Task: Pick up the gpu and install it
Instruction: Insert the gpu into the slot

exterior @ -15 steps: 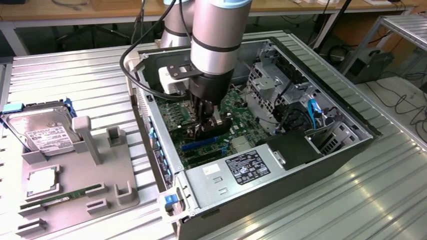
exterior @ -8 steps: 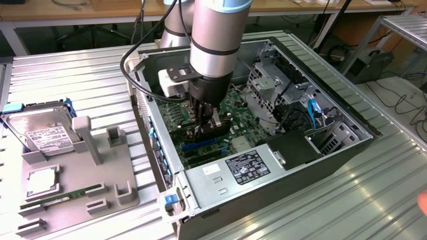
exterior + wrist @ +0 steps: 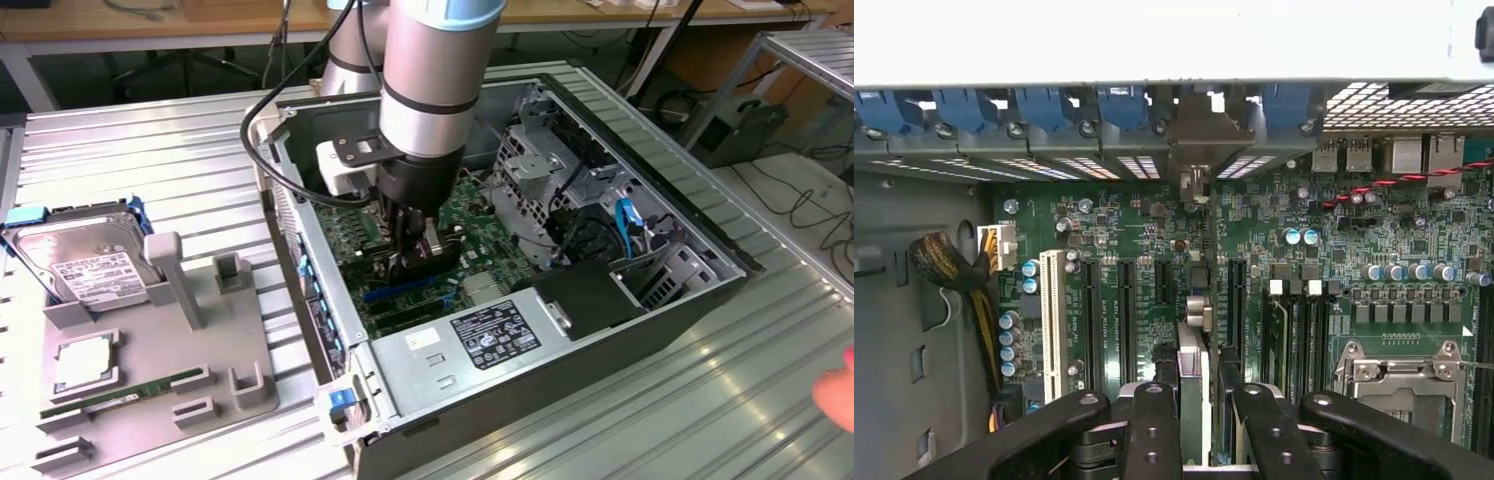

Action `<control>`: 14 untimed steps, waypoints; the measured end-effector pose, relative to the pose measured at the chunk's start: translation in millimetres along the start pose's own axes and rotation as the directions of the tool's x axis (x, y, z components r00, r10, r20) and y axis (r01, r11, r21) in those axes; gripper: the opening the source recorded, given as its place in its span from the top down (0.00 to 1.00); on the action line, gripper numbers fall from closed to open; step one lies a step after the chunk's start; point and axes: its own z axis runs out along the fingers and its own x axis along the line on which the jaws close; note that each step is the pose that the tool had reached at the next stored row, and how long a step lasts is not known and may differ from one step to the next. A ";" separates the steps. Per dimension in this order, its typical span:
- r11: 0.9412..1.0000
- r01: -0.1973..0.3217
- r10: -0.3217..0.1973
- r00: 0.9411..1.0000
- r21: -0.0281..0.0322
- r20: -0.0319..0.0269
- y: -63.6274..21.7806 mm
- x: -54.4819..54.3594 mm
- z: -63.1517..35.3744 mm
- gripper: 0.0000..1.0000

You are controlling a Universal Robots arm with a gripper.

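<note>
The gpu [image 3: 1194, 345] shows edge-on as a thin dark card standing over the green motherboard [image 3: 1124, 230], between two long black expansion slots. Its metal end bracket [image 3: 1199, 140] is against the row of rear slot openings with blue clips. My gripper [image 3: 1204, 435] is shut on the card, with black fingers [image 3: 1154, 430] on either side of it. In the exterior view, the gripper [image 3: 411, 250] reaches down into the open computer case [image 3: 441, 390] and holds the dark gpu [image 3: 400, 268] just above a blue slot. I cannot tell whether the card is seated.
A grey fixture tray [image 3: 147, 400] beside the case holds a hard drive [image 3: 87, 262], a CPU [image 3: 83, 362] and a green RAM stick [image 3: 127, 392]. The power supply [image 3: 494, 335] and drive cage [image 3: 534, 165] crowd the case. A hand [image 3: 838, 390] shows at the exterior view's right edge.
</note>
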 end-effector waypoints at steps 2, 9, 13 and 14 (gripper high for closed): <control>1.000 -0.005 0.005 1.000 0.000 0.008 0.1 0.0 0.2 0.74; 1.000 -0.013 0.013 1.000 -0.001 0.021 0.9 0.1 2.0 0.74; 1.000 -0.014 0.014 1.000 0.000 0.022 1.0 0.6 2.9 0.74; 1.000 -0.013 0.013 1.000 -0.001 0.021 0.9 0.7 3.4 0.74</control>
